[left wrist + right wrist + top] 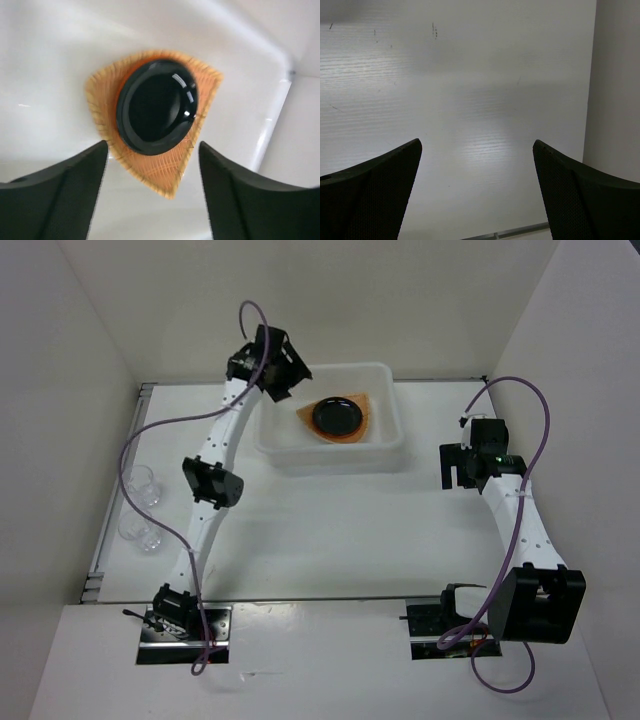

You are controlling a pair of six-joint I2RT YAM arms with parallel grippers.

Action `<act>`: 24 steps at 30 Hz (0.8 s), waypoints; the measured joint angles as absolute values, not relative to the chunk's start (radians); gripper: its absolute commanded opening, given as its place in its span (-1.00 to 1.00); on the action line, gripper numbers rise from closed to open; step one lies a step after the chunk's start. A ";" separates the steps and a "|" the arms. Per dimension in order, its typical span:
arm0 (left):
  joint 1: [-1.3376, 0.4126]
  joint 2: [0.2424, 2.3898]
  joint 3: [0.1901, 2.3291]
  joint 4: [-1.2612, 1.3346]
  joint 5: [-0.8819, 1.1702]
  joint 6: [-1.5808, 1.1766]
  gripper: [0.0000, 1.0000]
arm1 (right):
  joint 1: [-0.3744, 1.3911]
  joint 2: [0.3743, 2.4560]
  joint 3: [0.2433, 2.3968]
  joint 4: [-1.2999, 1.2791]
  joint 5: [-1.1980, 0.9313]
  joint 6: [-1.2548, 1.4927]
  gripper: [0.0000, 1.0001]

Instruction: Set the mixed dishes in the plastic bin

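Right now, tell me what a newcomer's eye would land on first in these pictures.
A glossy black plate sits on an orange plate atop a tan woven fan-shaped plate, all stacked inside the white plastic bin at the far middle of the table. The left gripper hovers open over the bin's left end, holding nothing. Two clear cups stand outside the bin near the table's left edge.

This is a robot test cell in a lab, not a lived-in room. A bare white surface (330,540) is boxed in by plain white panels (400,300), which rise beyond the left jaws and outboard of the right jaws. The left arm (215,465) and right arm (525,525) are bolted at the near edge and trail purple cables (170,422). Under the right jaws lies ribbed, faintly scuffed board.
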State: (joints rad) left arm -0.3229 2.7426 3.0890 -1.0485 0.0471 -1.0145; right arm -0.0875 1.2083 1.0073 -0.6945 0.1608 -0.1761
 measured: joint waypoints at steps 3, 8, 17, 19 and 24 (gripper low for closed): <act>-0.311 2.560 3.089 -1.110 -0.090 -0.962 0.78 | -0.084 1.208 1.007 -0.694 0.160 -0.176 0.92; -0.119 2.233 3.000 -1.179 -0.115 -0.865 0.96 | -0.064 1.209 1.007 -0.694 0.161 -0.176 0.92; 0.107 1.927 2.307 -1.187 -0.270 -0.723 1.00 | -0.017 1.222 1.007 -0.694 0.159 -0.176 0.92; 0.130 1.892 2.115 -1.154 -0.255 -0.707 1.00 | -0.013 1.225 1.007 -0.694 0.160 -0.176 0.92; 0.230 1.839 1.774 -1.076 -0.253 -0.688 1.00 | 0.008 1.235 1.007 -0.694 0.154 -0.176 0.92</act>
State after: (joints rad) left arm 0.2298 1.8385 1.7737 -1.0760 -0.2535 -0.6884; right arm 0.0078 1.2350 1.0069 -0.6941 0.1535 -0.1761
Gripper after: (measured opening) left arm 0.997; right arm 0.960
